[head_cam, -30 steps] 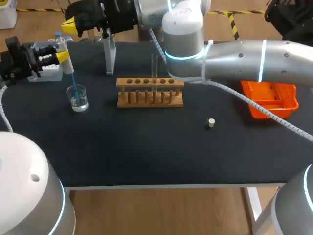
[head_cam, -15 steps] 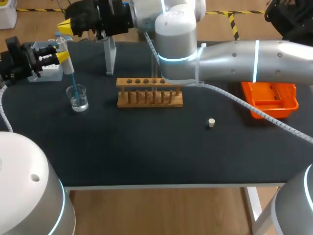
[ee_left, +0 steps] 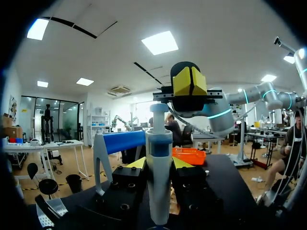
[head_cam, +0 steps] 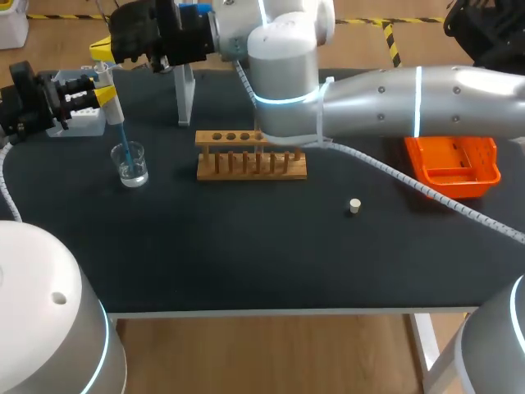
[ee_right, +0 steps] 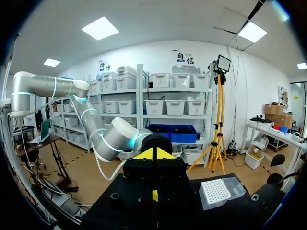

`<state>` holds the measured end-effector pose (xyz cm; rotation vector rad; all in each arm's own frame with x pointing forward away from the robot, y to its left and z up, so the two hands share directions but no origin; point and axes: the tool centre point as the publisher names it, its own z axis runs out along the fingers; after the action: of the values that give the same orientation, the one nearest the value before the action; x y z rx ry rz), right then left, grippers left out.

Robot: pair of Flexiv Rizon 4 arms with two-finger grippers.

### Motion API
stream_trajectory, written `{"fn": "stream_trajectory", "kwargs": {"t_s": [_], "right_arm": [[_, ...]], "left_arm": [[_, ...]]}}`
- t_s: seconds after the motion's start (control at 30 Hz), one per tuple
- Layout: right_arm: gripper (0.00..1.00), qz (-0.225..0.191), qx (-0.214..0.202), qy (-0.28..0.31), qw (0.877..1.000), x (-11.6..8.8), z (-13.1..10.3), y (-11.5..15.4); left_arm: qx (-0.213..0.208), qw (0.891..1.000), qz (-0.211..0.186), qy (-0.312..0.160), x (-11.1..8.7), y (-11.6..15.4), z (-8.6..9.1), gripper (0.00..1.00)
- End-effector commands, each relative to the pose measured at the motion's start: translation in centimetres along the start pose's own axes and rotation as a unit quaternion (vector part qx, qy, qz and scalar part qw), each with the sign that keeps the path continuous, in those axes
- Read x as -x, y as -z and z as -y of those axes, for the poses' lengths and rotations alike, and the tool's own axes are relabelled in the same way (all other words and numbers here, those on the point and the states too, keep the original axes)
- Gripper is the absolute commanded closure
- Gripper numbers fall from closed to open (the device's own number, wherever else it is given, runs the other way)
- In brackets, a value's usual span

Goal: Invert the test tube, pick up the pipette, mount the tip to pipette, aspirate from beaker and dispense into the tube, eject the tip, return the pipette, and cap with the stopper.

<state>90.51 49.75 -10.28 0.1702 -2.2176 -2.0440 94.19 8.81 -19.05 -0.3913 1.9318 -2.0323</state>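
Note:
My left gripper (head_cam: 105,92) is shut on the white pipette (head_cam: 109,98), held upright at the table's far left. Its blue tip (head_cam: 124,141) dips into the glass beaker (head_cam: 130,164). In the left wrist view the pipette (ee_left: 159,167) stands between my own fingers. My right arm reaches across the far side of the table. Its shut gripper (head_cam: 102,48) hangs just above the pipette's plunger (ee_left: 159,122), and its yellow tips (ee_left: 189,81) are pressed together. The wooden rack (head_cam: 251,154) stands mid-table, with the tube hidden behind the right arm. The small stopper (head_cam: 354,206) lies to the rack's right.
A clear pipette stand (head_cam: 184,94) with a blue bar (ee_left: 122,141) rises behind the rack's left end. An orange tray (head_cam: 455,164) sits at the far right. A white tip box (ee_right: 218,191) lies ahead of the right gripper.
The right arm has swung further left, carrying its shut gripper closer over the pipette's top. The left gripper and pipette have stayed in place above the beaker.

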Motion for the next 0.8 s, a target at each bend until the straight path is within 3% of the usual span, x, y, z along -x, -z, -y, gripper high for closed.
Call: {"fn": "stream_trajectory", "kwargs": {"t_s": [0.03,0.8], "right_arm": [[1.0,0.0,0.001,0.0,1.0,0.3,0.2,-0.5],[1.0,0.03,0.007,-0.001,1.0,2.5,0.8,-1.2]], "left_arm": [[0.0,1.0,0.0,0.0,0.0,0.0,0.0,1.0],[0.0,1.0,0.0,0.0,0.0,0.0,0.0,1.0]]}}
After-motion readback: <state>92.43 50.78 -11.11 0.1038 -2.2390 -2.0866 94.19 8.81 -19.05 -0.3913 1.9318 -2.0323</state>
